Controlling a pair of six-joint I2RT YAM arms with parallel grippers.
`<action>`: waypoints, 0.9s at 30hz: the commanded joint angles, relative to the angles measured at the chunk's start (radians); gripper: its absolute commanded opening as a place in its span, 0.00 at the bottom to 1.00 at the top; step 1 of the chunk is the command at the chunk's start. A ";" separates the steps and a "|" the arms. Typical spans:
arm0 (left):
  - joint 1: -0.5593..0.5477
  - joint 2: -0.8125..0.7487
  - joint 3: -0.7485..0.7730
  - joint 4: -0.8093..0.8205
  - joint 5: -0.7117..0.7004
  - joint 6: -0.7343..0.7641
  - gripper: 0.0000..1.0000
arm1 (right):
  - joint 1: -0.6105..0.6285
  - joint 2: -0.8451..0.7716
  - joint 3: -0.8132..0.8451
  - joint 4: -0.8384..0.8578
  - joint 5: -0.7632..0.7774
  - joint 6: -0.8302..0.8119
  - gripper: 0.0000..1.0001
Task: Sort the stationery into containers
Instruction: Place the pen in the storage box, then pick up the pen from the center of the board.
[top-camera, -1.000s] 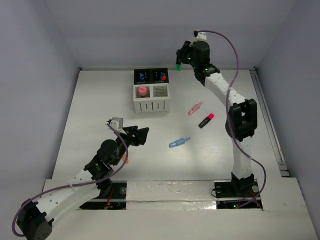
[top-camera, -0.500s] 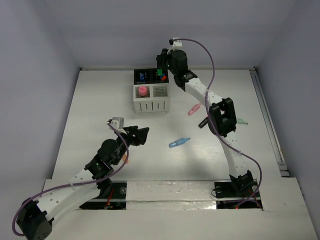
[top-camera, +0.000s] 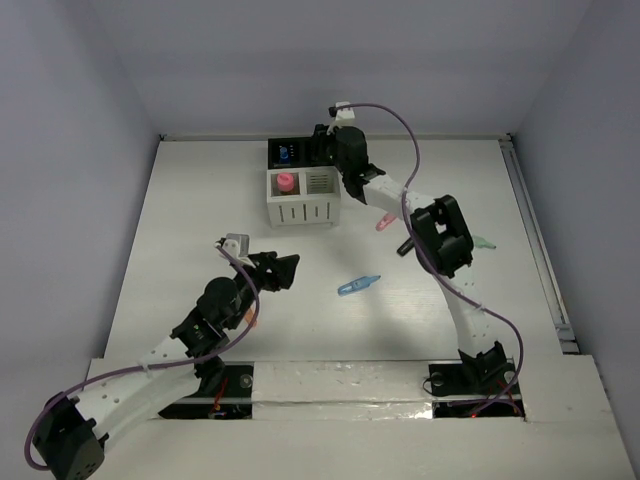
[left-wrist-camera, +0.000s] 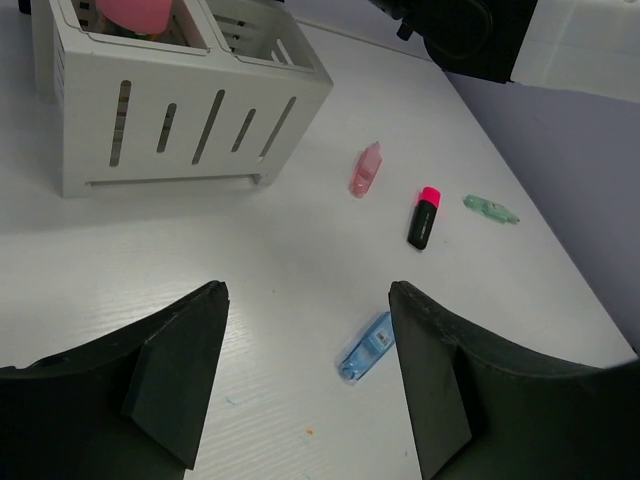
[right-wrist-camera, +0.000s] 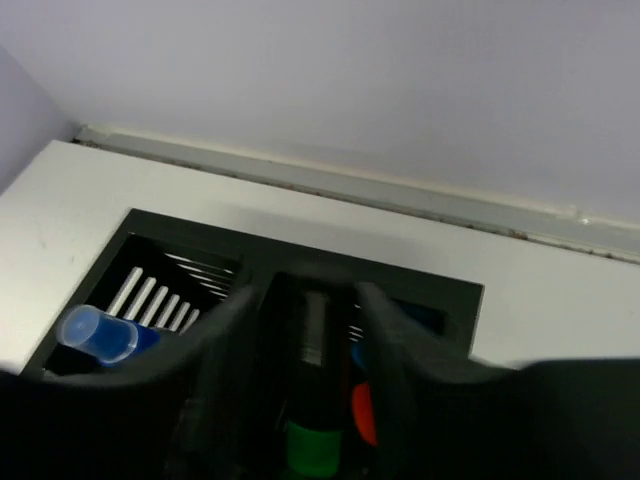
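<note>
The containers stand at the back middle: two white slotted cups in front, two black cups behind. My right gripper is opening and lets go of a green-capped highlighter in the mouth of the back right black cup, beside an orange cap. My left gripper is open and empty above the table, short of a blue pen. That pen lies just past its jaws in the left wrist view. A pink pen, a pink-capped highlighter and a green pen lie loose on the table.
A pink item sits in the front left white cup. A blue-capped item sits in the back left black cup. A small orange thing shows beside my left arm. The right arm stretches over the loose items.
My right gripper has swung left from the back right with the green-capped highlighter and come down over the back right black cup. The left arm has not moved.
</note>
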 joint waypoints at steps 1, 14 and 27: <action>-0.005 0.001 0.009 0.062 0.006 0.000 0.62 | 0.013 -0.114 0.000 0.117 0.011 -0.019 0.55; -0.005 0.012 0.009 0.078 0.026 -0.009 0.61 | 0.013 -0.488 -0.301 -0.201 0.273 0.030 0.33; -0.005 -0.065 0.007 0.079 0.156 -0.026 0.61 | -0.187 -0.825 -0.833 -0.752 0.281 0.251 0.66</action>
